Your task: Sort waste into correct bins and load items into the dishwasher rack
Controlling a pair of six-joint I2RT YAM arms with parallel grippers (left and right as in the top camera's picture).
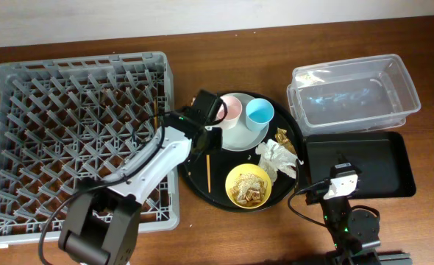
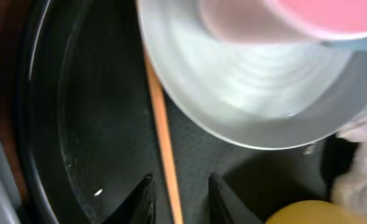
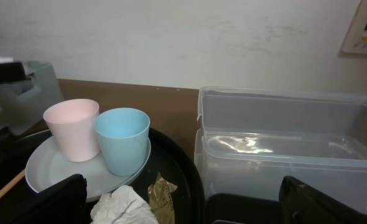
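Straddling a thin wooden chopstick [image 2: 162, 124] that lies on the large round black tray [image 2: 78, 124], just beside the pale grey-white round plate [image 2: 258, 106], the left gripper [image 2: 180, 182] is observed with its jaws parted. The stick sits in the gap unpinched, so nothing is held. The right gripper [image 3: 183, 186] is seen spread wide and empty over the shallow black rectangular tray [image 1: 382, 165], next to the clear rectangular plastic tub [image 1: 353, 92]. The step in hand is judged to be the pick-up of the chopstick for the large grey pegged dishwasher rack [image 1: 77, 140]. A squeeze across the stick, a lift clear of the plate rim and a carry to the rack are called for next. The crumpled white paper napkin [image 1: 276, 158], small brown-gold wrapper [image 1: 282, 137] and the scraps in the yellow bowl [image 1: 248, 185] are noted unsorted on the round tray. The small pink cup [image 1: 232, 109] and small light-blue cup [image 1: 260, 112] stand on the plate.
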